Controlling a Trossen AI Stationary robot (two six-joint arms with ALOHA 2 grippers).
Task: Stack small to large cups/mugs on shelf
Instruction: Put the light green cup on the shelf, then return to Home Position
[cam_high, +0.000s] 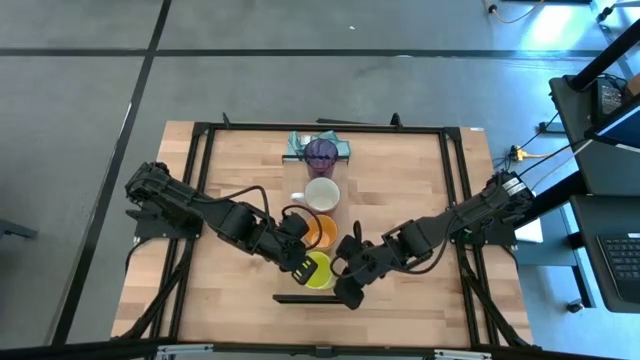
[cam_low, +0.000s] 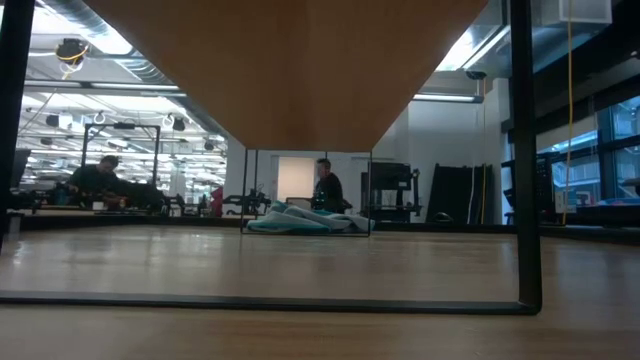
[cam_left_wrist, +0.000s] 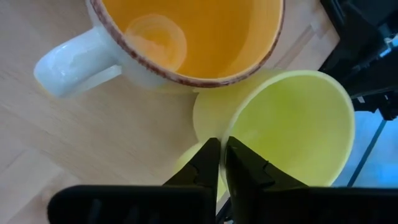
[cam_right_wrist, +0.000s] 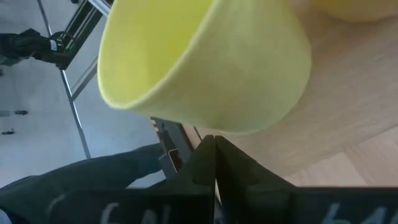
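Across the desk (cam_high: 240, 160) the pale shelf (cam_high: 322, 215) is running down the middle, carrying four vessels in a row: purple tumbler (cam_high: 321, 153) at the far end, white-inside mug (cam_high: 321, 194), orange mug (cam_high: 320, 231), then yellow-green mug (cam_high: 318, 270) near the dark strip. Both arms are reaching in to that last mug. The left pincer (cam_left_wrist: 221, 163) is sitting at its rim beside the orange mug, fingers nearly pressed together; whether they are pinching the wall I cannot tell. The right pincer (cam_right_wrist: 215, 155) is hovering pressed together just beside the mug's outer wall, holding nothing. To do this step well, one pincer should probably be taking the rim squarely, one finger inside, while the other is backing clear, lifting straight to avoid nudging the orange mug.
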